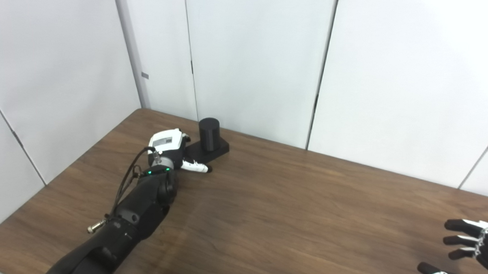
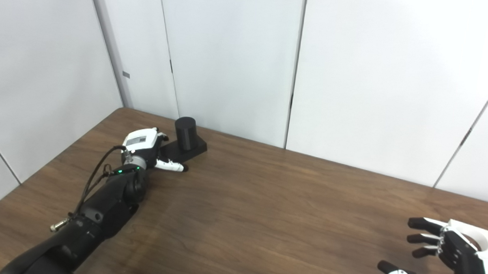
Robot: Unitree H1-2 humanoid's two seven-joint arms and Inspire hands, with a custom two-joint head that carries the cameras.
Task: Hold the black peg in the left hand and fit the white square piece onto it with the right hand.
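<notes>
The black peg (image 1: 209, 132) stands upright on its flat black base in the upper left of the frame, near the far edge of the wooden table (image 1: 290, 211). The left hand (image 1: 171, 148) sits against the base's left side, thumb stretched along the tabletop; whether its fingers grip the base cannot be told. At lower right, the right hand (image 2: 447, 251) hovers with fingers spread, holding nothing.
</notes>
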